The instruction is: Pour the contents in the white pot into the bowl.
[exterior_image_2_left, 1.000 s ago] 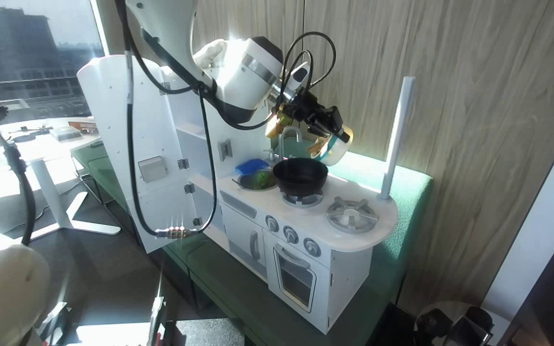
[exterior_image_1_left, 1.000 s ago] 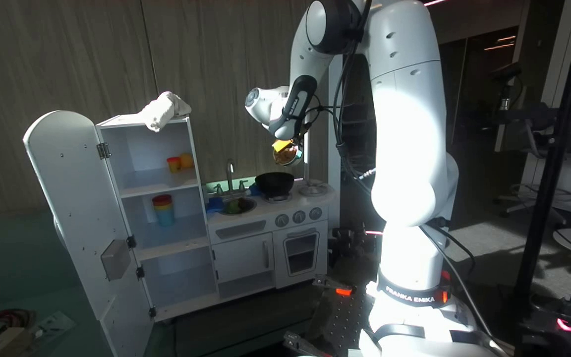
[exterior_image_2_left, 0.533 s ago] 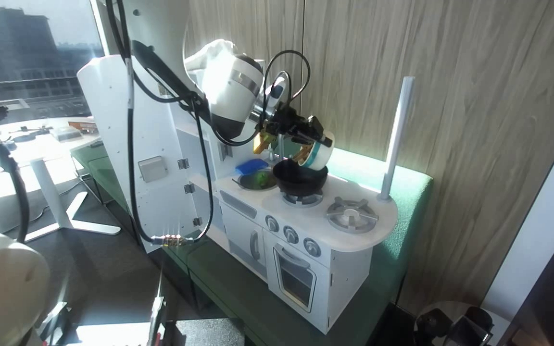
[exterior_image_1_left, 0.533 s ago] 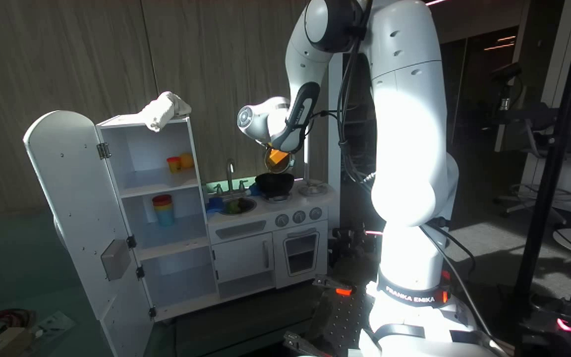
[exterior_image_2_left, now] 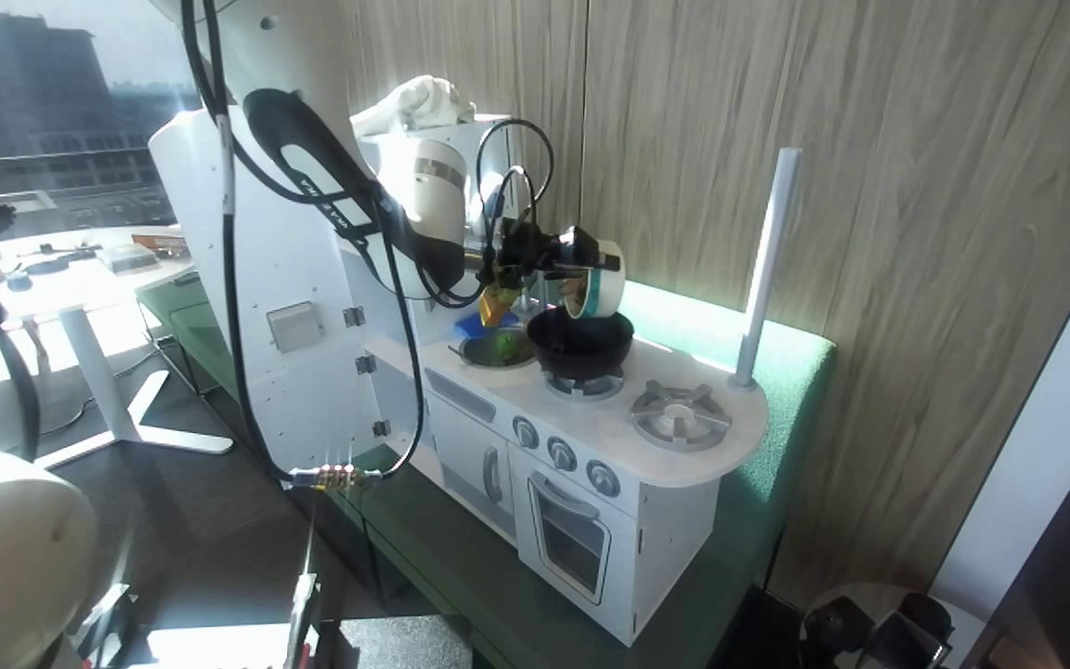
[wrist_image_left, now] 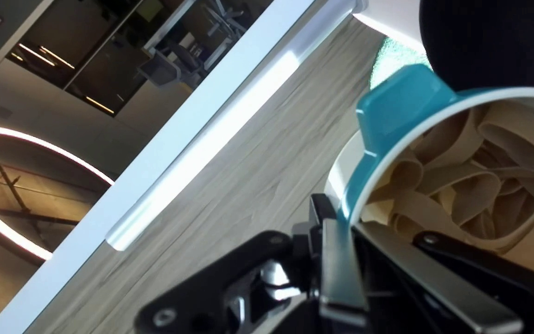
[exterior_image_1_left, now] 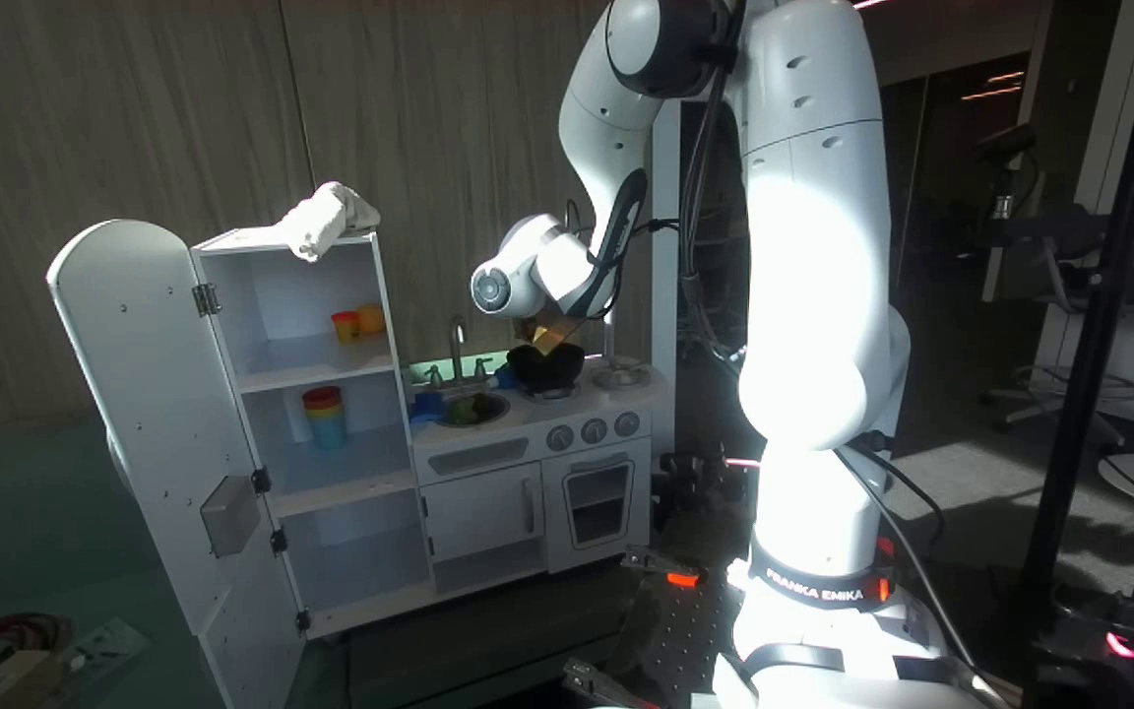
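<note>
The white pot (exterior_image_2_left: 611,279) has a teal rim band and a teal handle tab, seen in the wrist view (wrist_image_left: 399,109). It lies tilted on its side above the bowl, its mouth facing left in an exterior view. Tan curled strips (wrist_image_left: 475,185) fill it. My gripper (wrist_image_left: 341,218) is shut on the pot's rim; it also shows in an exterior view (exterior_image_2_left: 602,264). The dark bowl (exterior_image_2_left: 580,348) stands on a burner in both exterior views (exterior_image_1_left: 552,374) and at the top right of the wrist view (wrist_image_left: 494,46). I cannot tell whether pot and bowl touch.
The toy stove has a second burner (exterior_image_2_left: 681,415) and an upright white post (exterior_image_2_left: 769,269). A blue item (exterior_image_2_left: 486,322) and a green item (exterior_image_2_left: 504,347) are at the sink. A faucet (exterior_image_1_left: 457,345) stands behind it. An open-doored cabinet (exterior_image_1_left: 331,473) stands alongside.
The arm has lowered and brought the pot left over the bowl in an exterior view. The pot's mouth has turned from lower left to left. The grip has not changed.
</note>
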Action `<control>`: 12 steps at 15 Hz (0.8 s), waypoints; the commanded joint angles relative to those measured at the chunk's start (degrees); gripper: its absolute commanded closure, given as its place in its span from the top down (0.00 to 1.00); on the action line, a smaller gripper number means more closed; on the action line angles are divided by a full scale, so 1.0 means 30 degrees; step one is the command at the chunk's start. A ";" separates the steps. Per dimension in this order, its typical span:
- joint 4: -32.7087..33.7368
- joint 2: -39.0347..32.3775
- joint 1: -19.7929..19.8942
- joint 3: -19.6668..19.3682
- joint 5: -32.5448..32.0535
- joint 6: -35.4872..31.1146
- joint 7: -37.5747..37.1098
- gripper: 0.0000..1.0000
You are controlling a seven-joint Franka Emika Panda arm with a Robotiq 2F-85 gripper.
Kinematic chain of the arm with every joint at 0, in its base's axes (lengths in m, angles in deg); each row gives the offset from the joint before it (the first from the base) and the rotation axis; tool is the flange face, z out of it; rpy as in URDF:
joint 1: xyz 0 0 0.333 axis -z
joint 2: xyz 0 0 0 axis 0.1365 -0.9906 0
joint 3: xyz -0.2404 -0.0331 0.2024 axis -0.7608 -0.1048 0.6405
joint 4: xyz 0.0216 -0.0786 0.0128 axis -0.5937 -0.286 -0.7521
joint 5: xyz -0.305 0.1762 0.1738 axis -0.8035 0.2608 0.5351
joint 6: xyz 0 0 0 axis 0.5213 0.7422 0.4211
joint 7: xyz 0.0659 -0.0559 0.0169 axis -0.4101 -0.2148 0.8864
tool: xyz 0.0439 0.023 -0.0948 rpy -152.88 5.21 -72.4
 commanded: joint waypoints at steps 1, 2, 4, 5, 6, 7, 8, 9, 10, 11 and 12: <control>-0.1805 0.1425 0.0095 0.0674 -0.3984 0.1638 -0.2950 0.02; -0.2396 0.1807 0.0257 0.0660 -0.4956 0.1964 -0.3604 0.02; -0.3216 0.2412 0.0429 0.0598 -0.6393 0.2745 -0.4468 0.02; -0.3642 0.2747 0.0490 0.0566 -0.6892 0.3159 -0.4786 0.02; -0.4045 0.3270 0.0592 0.0537 -0.6856 0.3153 -0.4782 0.02; -0.4353 0.3682 0.0666 0.0519 -0.7059 0.3159 -0.5009 0.02; -0.4612 0.4141 0.0696 0.0530 -0.7221 0.3022 -0.5259 0.02; -0.4810 0.4546 0.0683 0.0545 -0.7266 0.2931 -0.5412 0.02; -0.4993 0.4966 0.0622 0.0562 -0.7250 0.2844 -0.5492 0.02; -0.5167 0.5357 0.0550 0.0576 -0.7192 0.2722 -0.5583 0.02; -0.5307 0.5656 0.0490 0.0571 -0.7274 0.2647 -0.5739 0.02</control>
